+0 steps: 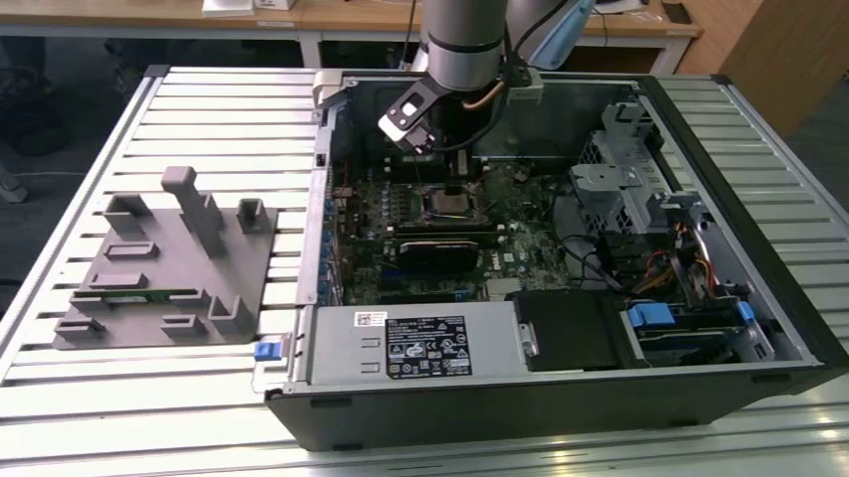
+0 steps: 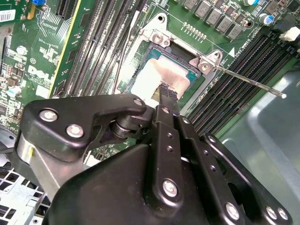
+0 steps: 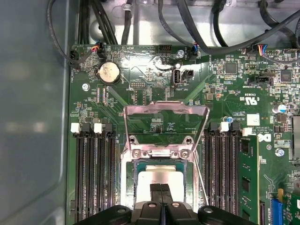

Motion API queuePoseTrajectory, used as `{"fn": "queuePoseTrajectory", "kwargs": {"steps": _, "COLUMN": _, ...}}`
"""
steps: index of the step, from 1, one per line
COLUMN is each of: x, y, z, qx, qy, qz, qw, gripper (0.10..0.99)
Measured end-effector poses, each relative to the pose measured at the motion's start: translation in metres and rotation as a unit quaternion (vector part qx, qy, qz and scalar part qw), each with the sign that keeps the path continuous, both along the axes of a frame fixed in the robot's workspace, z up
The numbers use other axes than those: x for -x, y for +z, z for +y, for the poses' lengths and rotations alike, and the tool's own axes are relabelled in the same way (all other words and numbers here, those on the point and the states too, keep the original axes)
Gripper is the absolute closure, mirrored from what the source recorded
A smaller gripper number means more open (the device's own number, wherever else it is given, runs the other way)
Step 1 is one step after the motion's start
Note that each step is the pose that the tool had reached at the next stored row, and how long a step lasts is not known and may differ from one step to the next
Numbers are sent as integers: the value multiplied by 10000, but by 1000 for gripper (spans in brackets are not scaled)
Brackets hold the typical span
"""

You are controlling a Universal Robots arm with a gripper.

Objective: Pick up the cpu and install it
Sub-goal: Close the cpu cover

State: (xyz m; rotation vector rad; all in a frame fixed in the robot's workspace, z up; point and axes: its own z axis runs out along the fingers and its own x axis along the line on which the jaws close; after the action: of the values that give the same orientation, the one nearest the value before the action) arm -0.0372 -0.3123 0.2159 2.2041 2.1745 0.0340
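Judging from both wrist views, placement is largely complete: the cpu (image 3: 157, 176) lies flat inside the socket (image 3: 127, 161) on the motherboard (image 3: 140, 70), within the open case (image 1: 558, 397) on the desk (image 1: 199, 397). Locking is not yet done. The load plate (image 3: 165, 110) stands raised, clear of the chip, and the lever (image 2: 248, 79) sticks out to one side, unlatched.

My end effector (image 3: 161, 186) is narrow, its two fingers pressed together with no visible gap and nothing held between them. The tips sit directly over the chip's top face. I cannot tell whether they touch it or hover just above.

Condition of the cpu:
- Square and flat, with a pale silver-grey metal top that reflects light.
- Level in the socket, with no corner visibly lifted.
- The side nearest my fingers is hidden behind them.
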Motion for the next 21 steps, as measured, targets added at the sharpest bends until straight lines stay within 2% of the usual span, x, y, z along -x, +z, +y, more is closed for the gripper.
{"fn": "queuePoseTrajectory", "kwargs": {"steps": 21, "x": -1, "y": 48, "z": -1, "qx": -7, "qy": 0, "qz": -1, "qw": 10000, "gripper": 980}}
